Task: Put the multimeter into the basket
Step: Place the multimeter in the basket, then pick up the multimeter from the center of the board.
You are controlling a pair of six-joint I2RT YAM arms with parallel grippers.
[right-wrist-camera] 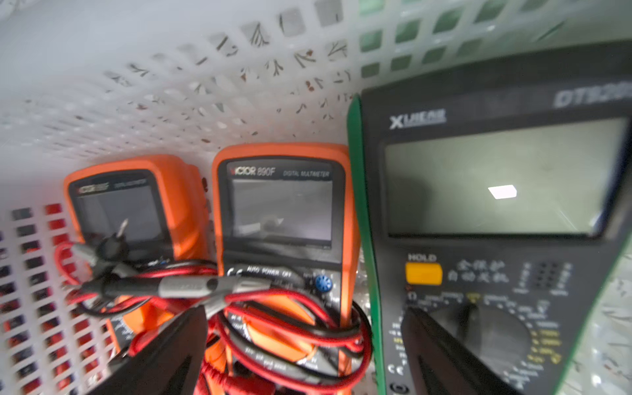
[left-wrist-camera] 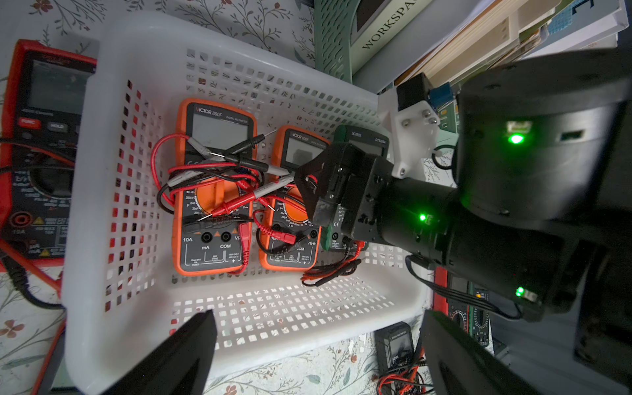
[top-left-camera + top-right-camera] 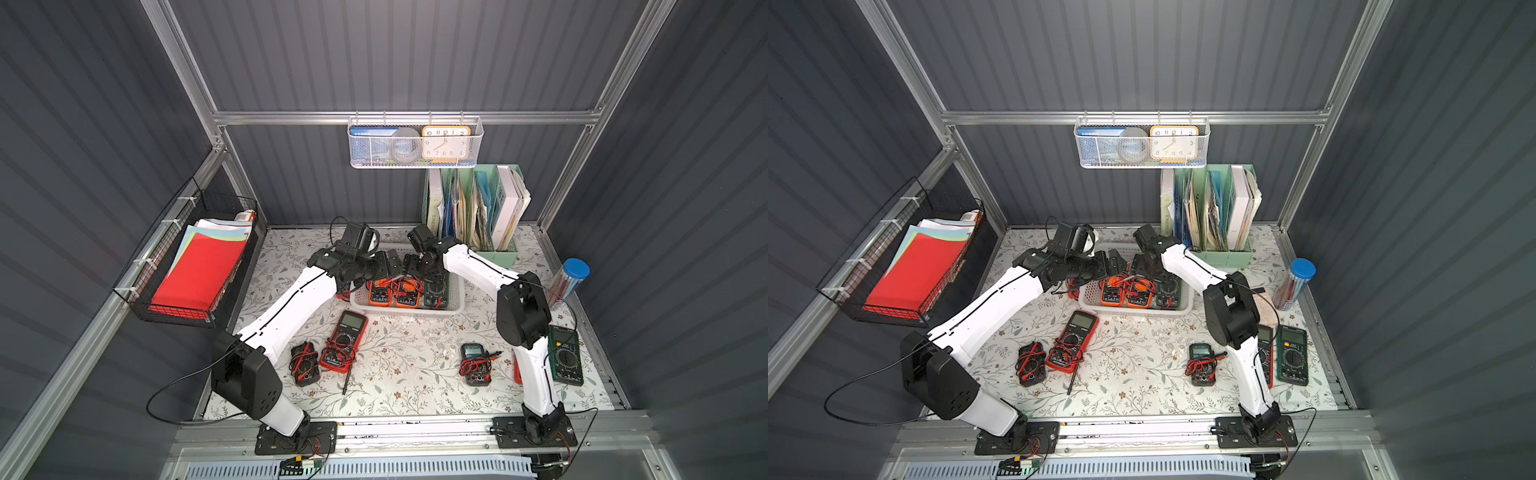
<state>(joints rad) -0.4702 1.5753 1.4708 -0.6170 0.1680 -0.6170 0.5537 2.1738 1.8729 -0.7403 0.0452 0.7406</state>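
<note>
The white perforated basket holds two orange multimeters wrapped in red and black leads. A green multimeter lies beside them. My right gripper hangs open low inside the basket, straddling the nearer orange meter and the green one's dial, gripping nothing. My left gripper stands open over the basket's rim, empty.
On the floral table lie a large red multimeter, two small black ones and a green one at the right. A green file holder stands behind the basket. A pencil tube stands far right.
</note>
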